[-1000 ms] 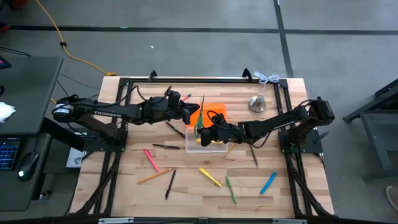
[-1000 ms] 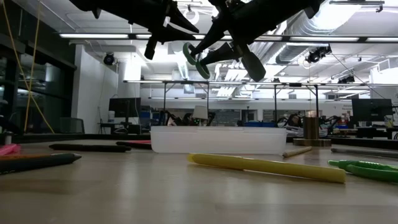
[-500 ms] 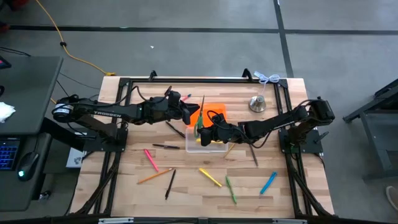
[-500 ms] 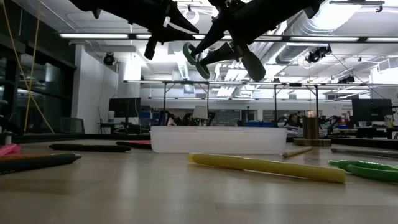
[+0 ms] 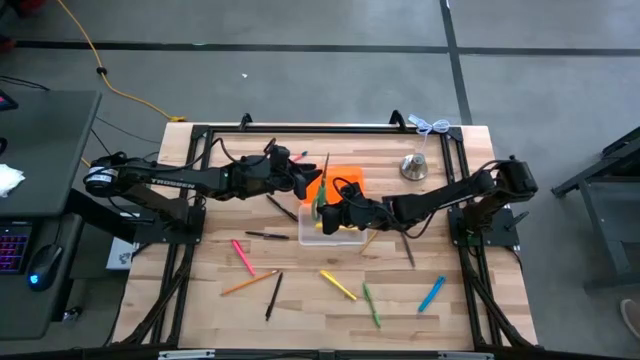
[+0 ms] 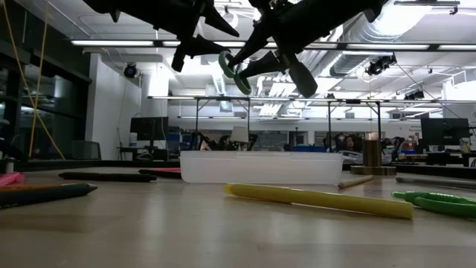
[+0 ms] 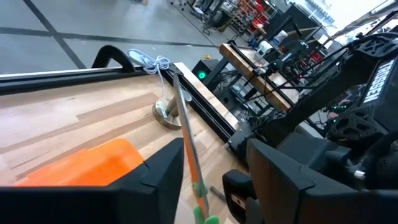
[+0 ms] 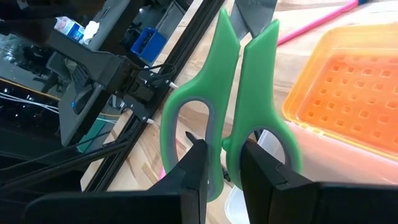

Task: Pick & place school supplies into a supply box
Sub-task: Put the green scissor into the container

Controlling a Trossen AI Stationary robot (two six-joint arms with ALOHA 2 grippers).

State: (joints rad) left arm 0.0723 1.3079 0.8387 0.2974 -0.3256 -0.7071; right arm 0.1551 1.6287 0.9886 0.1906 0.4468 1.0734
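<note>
Both slender, jointed arms are matte black. The left arm [image 5: 170, 182] carries white block lettering along its long link and a pale round cap at its shoulder; thin black cables loop behind each claw.

Scissors [image 8: 230, 106] green-handled; box lid [image 8: 348, 93] orange, dotted; table [image 5: 300, 300] pale wood.

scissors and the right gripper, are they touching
Touching. The right wrist view shows the right gripper with its fingers clamped on both green handle loops of the scissors.
</note>
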